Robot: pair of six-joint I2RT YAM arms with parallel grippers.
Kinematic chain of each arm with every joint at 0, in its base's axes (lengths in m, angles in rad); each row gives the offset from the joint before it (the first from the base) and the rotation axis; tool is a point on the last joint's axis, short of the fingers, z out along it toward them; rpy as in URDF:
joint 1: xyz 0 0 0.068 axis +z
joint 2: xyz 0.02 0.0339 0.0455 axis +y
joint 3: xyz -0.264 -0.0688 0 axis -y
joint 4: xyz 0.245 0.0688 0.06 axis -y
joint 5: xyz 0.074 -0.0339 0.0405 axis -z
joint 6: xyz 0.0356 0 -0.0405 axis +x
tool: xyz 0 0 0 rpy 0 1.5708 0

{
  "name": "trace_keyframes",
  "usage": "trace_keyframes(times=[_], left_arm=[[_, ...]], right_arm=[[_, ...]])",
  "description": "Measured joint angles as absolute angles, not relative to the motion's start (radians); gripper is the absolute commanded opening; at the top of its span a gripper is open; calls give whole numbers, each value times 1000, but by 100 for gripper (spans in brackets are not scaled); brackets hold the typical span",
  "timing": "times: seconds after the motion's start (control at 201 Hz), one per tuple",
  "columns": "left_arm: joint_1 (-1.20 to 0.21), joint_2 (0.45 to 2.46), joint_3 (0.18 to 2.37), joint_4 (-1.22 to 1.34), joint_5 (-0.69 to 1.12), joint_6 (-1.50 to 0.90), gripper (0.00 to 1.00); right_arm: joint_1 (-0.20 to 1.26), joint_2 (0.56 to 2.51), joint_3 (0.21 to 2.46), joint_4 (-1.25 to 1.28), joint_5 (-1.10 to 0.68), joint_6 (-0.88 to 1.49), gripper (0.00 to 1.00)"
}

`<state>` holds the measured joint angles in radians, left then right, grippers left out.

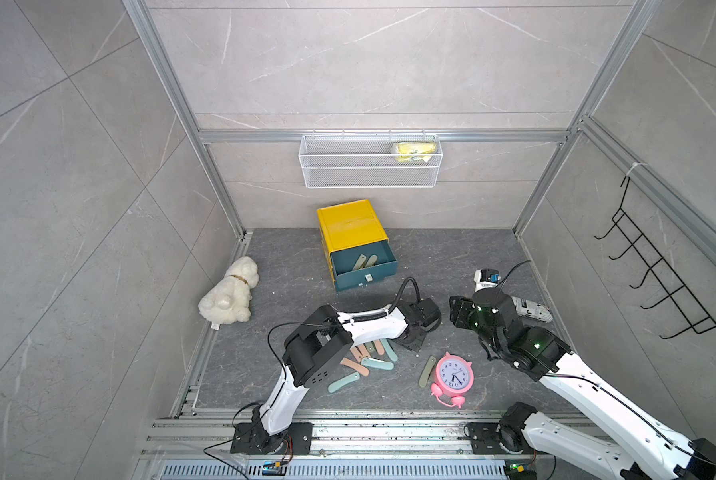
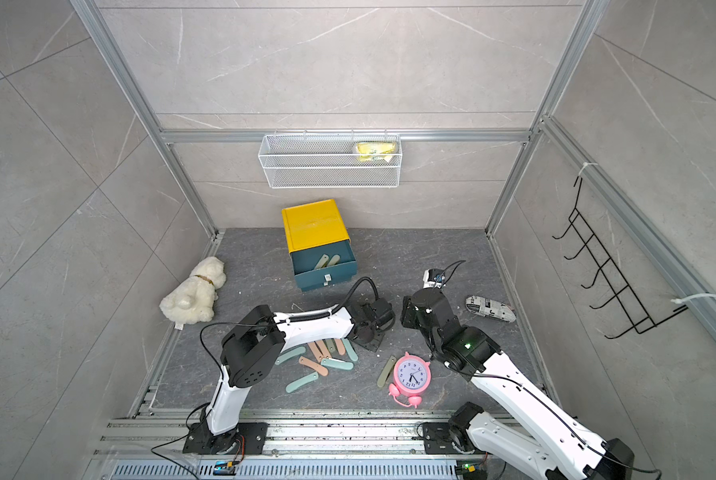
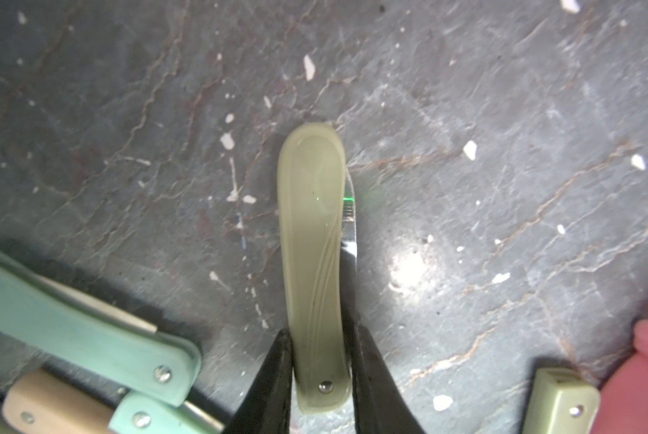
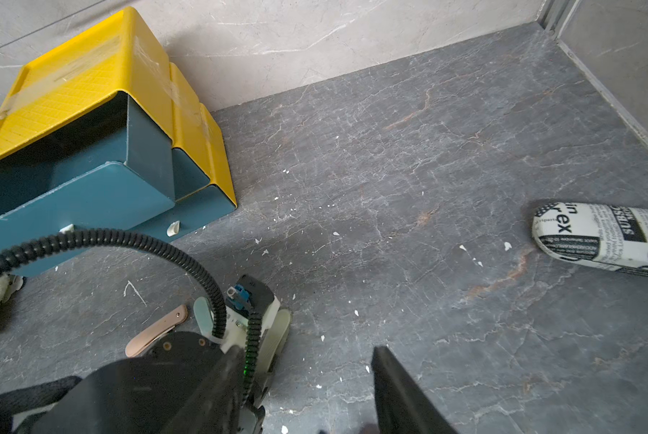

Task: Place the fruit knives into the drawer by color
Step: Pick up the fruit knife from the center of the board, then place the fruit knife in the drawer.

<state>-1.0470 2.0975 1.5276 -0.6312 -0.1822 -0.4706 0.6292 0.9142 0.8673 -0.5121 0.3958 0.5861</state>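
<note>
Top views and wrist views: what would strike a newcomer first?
The yellow cabinet at the back centre, its open drawer holding two olive knives. Then the pink clock near the front, beside scattered knives. In the left wrist view, the left tool is shut on an olive knife.

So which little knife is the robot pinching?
The olive-green fruit knife clamped in the left gripper; the mint-teal knives and pink knives lie loose on the floor.
</note>
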Motion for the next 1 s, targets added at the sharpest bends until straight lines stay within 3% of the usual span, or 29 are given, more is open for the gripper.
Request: trace_keyframes(times=[0.657,1.0], left_arm=[[-1031,1614,1504,-705,-262,-455,21],[-755,1602,1620,-717,-290,-374,20]], right_arm=[[614,921,867,-511,381,599,57],[612,956,867,-496,362,612,57]])
